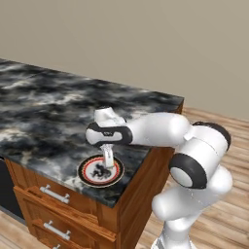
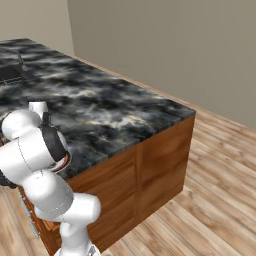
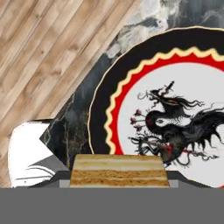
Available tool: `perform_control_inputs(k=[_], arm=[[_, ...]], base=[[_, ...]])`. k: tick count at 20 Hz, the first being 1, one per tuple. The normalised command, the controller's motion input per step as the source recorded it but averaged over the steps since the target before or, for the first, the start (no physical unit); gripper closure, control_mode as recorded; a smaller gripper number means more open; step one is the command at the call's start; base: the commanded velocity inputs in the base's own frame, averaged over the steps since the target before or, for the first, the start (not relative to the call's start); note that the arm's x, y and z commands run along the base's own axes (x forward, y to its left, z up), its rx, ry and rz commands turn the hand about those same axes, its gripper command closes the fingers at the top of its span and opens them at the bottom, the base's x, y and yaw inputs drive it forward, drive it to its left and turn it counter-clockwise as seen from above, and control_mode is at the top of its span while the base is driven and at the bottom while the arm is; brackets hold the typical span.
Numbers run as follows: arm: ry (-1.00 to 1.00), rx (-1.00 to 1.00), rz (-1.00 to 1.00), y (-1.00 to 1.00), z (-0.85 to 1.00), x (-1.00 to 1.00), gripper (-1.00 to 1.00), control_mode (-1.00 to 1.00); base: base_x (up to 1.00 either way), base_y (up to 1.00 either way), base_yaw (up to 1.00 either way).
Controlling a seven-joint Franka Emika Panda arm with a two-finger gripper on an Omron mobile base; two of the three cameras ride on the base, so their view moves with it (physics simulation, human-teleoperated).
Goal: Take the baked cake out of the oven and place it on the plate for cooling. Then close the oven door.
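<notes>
One layered tan cake slice held over the plate.
Dark marbled stone table [image 1: 44,107] bearing round black-rimmed, red-ringed dragon plate [image 1: 87,174] near its front edge; above it, tool [image 1: 108,163] clamped on tan-brown layered cake [image 3: 119,170].

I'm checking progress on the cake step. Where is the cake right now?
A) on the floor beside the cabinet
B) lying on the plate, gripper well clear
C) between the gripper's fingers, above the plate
C: in the hand view the layered cake sits at the gripper, with the dragon-patterned plate beyond it.
</notes>
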Motion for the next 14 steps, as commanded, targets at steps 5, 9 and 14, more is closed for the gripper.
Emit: perform_control_inputs(k=[5,9,14], arm=[[0.0,-0.11,-0.13,0.55,-0.38,0.6,1.0,-1.0],[-0.02,-0.15,-0.2,0.06,-0.29,0.29,1.0,-1.0],[-0.03,-0.15,-0.19,0.0,-0.3,0.08,1.0,-1.0]], base=[[0.0,0.0,0.0],[0.0,0.0,0.0],[0.0,0.0,0.0]])
